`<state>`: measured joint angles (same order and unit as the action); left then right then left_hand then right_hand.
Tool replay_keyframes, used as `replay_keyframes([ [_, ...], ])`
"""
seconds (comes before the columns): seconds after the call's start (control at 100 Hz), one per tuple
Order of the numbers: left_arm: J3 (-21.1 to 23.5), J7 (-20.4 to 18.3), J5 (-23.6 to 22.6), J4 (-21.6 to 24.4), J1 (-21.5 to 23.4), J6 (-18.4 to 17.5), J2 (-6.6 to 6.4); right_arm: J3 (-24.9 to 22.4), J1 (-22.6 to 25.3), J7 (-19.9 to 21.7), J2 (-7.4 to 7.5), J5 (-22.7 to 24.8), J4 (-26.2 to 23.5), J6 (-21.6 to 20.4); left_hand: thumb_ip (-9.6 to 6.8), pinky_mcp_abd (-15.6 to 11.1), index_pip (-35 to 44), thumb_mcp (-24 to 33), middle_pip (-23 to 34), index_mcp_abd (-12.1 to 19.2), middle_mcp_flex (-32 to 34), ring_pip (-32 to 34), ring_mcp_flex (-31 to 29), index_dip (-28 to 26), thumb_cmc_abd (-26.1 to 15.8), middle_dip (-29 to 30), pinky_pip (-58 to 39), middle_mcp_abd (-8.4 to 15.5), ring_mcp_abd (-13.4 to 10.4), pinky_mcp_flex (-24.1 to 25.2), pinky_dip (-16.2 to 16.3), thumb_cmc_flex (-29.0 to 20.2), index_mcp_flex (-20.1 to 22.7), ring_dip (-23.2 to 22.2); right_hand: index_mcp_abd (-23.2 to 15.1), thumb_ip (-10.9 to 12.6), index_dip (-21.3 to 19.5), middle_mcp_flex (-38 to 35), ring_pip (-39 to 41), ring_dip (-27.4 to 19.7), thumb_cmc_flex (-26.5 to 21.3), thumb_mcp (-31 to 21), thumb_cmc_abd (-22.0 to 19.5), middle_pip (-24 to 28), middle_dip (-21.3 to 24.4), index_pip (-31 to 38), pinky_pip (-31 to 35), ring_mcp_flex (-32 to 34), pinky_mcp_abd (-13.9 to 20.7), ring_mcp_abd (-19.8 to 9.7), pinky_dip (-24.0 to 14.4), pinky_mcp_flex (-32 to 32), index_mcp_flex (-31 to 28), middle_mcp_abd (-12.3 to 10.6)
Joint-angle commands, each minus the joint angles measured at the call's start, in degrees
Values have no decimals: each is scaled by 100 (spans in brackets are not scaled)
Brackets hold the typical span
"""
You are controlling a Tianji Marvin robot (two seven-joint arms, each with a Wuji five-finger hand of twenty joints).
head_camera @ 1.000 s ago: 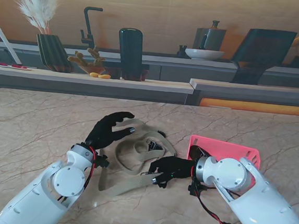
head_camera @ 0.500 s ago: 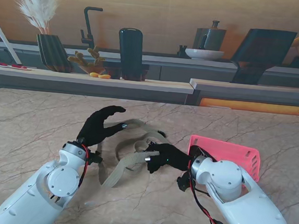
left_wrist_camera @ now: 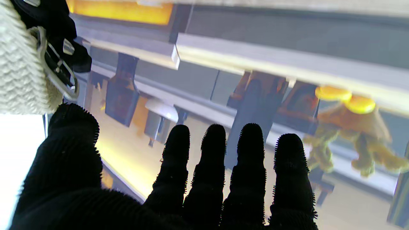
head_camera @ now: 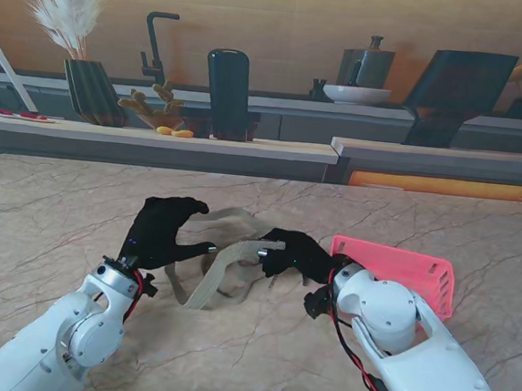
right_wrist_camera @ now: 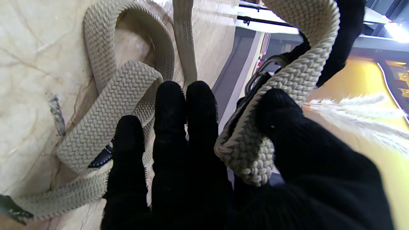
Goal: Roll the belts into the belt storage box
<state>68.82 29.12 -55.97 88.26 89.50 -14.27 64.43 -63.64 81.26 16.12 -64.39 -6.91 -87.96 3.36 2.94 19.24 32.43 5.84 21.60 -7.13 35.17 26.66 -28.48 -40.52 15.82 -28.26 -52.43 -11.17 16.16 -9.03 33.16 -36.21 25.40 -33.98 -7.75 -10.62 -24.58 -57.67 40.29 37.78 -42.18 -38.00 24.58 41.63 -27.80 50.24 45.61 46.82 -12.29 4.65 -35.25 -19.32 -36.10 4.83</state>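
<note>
1. The right hand (head_camera: 294, 253) pinches the buckle end of the beige woven belt (head_camera: 221, 267); in the right wrist view the thumb (right_wrist_camera: 281, 127) presses a folded piece of the webbing (right_wrist_camera: 255, 134) against the side of the fingers (right_wrist_camera: 179, 127), which lie close together.
2. A metal buckle ring (right_wrist_camera: 260, 75) shows just beyond that thumb, against the webbing.
3. The rest of the belt hangs from the right hand's grip and lies in loose loops on the marble table (head_camera: 48, 223), between the two hands and a little nearer to me than the fingertips.
4. The left hand (head_camera: 162, 231) is raised over the belt's far loop, fingers curved. In the left wrist view the four fingers (left_wrist_camera: 214, 159) stand side by side with small gaps and the thumb (left_wrist_camera: 73, 134) is held apart; nothing sits in the palm.
5. Whether the left thumb touches the webbing beside it, I cannot tell; the belt end and its ring (left_wrist_camera: 57, 83) appear just past that thumb.
6. The pink belt storage box (head_camera: 401, 267) sits on the table just behind the right hand's wrist, on the side away from the left hand.
</note>
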Motion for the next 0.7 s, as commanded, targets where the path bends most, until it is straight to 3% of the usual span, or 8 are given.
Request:
replay_keyframes([
  [0.0,14,3,90,-8,36,-17,-18,-18,25,9,-50,50,-73,29,-180,194,519,-165,421,-87,345,391,-219,-366,-185,-324,-524,-155,214,-77,199,-4,216,-248,-656,120,-437,-54,-17,-52,-571,-188,-525,35,-2,667,-84,-64,-31,-99,-179,31,-526,42],
  [0.06,27,9,-9,43,74,-28,-40,-35,30,-45,-52,132,-80,30,-167,278,781,-223,648,-73,772,730,-546,-513,-175,-455,-900,-207,321,-269,293,72,620,-402,-671,117,-440,-56,-11,-52,-573,-193,-524,41,-2,672,-84,-65,-29,-98,-184,32,-527,48],
  [0.23,-32,-15,-272,102,81,-56,-106,-73,71,-240,-76,292,-114,37,-158,344,1092,-426,987,-44,1283,1197,-930,-569,-287,-570,-1331,-188,372,-511,292,351,1094,-539,-668,109,-437,-60,20,-49,-571,-209,-513,67,-2,681,-84,-55,-39,-101,-198,40,-526,54],
  [0.37,-151,-85,-232,71,8,-141,-109,-84,93,-380,-99,376,-139,46,-169,379,1606,-481,1381,69,1718,1603,-1288,-734,-278,-699,-1575,-159,413,-684,326,331,1510,-660,-665,104,-427,-65,53,-45,-567,-222,-510,84,5,692,-76,-47,-49,-97,-210,44,-533,58],
  [0.55,-406,-271,-520,-27,-191,83,-195,-123,135,-485,-113,420,-203,39,-158,391,1645,-507,1428,74,1784,1686,-1365,-654,-311,-675,-1646,-153,392,-733,349,361,1545,-651,-662,101,-420,-62,72,-46,-567,-232,-504,101,8,699,-69,-50,-50,-97,-217,46,-528,59],
  [0.69,-556,-448,-308,-116,-306,46,-167,-147,159,-527,-111,483,-251,16,-159,358,1624,-519,1387,66,1709,1637,-1291,-610,-289,-648,-1621,-153,387,-723,333,350,1484,-615,-653,100,-416,-63,85,-46,-564,-236,-503,115,10,705,-64,-43,-50,-101,-220,44,-522,58],
])
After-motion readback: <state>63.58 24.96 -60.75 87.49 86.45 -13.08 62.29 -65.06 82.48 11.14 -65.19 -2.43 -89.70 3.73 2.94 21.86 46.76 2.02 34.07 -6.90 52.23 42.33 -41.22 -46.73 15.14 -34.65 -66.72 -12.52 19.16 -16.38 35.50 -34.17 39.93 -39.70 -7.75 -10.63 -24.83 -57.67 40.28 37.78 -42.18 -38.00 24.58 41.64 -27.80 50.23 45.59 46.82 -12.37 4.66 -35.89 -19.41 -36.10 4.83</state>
